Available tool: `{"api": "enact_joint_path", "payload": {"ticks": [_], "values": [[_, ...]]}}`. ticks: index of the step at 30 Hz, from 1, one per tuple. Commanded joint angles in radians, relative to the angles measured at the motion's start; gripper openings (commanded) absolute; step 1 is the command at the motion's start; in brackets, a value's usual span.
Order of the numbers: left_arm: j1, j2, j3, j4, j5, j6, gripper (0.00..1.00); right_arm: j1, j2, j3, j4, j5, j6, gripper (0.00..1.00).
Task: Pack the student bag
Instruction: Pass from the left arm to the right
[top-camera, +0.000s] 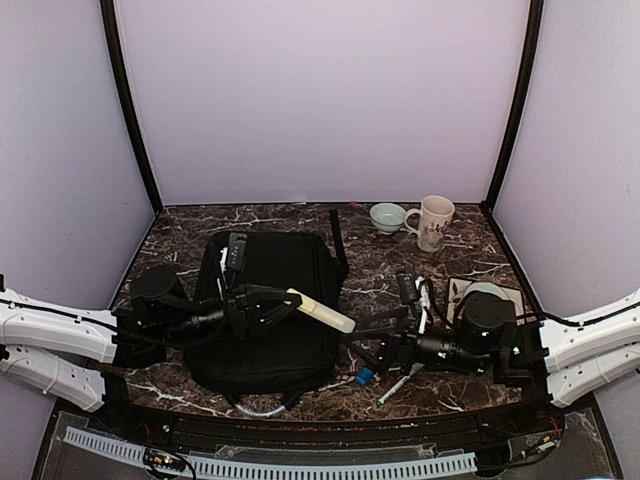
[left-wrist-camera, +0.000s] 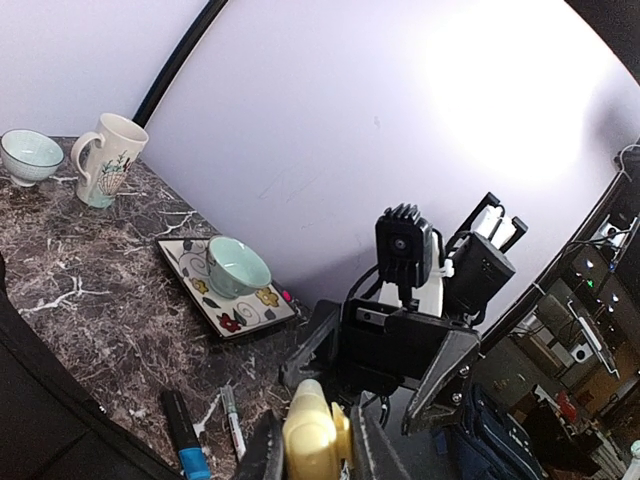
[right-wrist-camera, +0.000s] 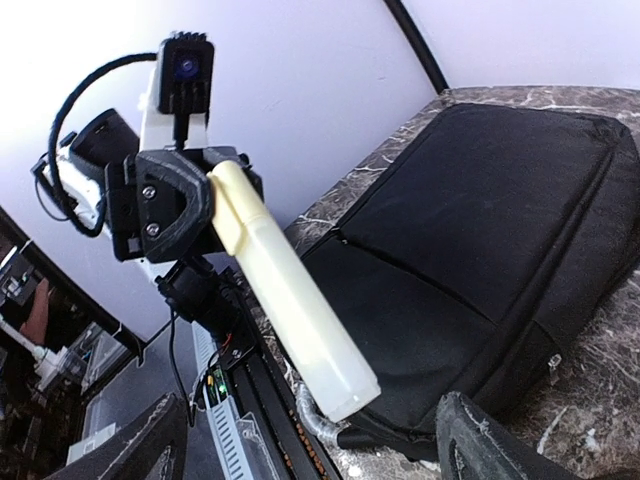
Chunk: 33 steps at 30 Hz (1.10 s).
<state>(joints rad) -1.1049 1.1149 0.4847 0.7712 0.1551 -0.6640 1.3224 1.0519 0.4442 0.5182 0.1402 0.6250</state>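
The left fingers (right-wrist-camera: 168, 203) are clamped on one end of a pale cream plastic tube (right-wrist-camera: 290, 300). The tube sticks out roughly level towards the right arm. It is raised clear of the large flat black soft fabric student bag (top-camera: 270, 330), and its free end reaches about to the bag's right edge.

The right fingers (right-wrist-camera: 485, 440) stand wide apart with nothing between them. They face the tube's free end from just beyond it and do not touch it.

The bag lies flat and closed on the dark white-veined marble bench (top-camera: 370, 270), left of the middle and under the left arm's wrist. A black strap (top-camera: 340, 240) runs up along the bag's far right corner, and a small silver zipper pull (right-wrist-camera: 553, 365) shows on its near side.

On the bench just right of the bag, below the right fingers, lie a black marker with a blue end (top-camera: 365, 376) and a slim white pen (top-camera: 393, 388), close together.

Further right, a pale green bowl (left-wrist-camera: 238, 266) sits on a square white tile with a flower pattern (left-wrist-camera: 268, 298).

At the back edge of the bench stand a cream mug with a printed design (top-camera: 433, 222) and, just to its left, a second small pale green bowl (top-camera: 388, 216).
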Motion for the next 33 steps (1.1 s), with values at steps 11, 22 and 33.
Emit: {"api": "enact_joint_path", "payload": {"ticks": [11, 22, 33], "values": [[-0.003, -0.066, -0.048, 0.138, 0.034, -0.072, 0.0, -0.01, 0.002, -0.059, 0.294, -0.141, 0.035, 0.73], [-0.003, -0.047, -0.048, 0.194, 0.095, -0.098, 0.0, -0.011, 0.053, -0.021, 0.333, -0.171, 0.031, 0.63], [-0.003, -0.023, -0.046, 0.207, 0.104, -0.097, 0.0, -0.011, 0.051, -0.003, 0.35, -0.21, 0.022, 0.43]]}}
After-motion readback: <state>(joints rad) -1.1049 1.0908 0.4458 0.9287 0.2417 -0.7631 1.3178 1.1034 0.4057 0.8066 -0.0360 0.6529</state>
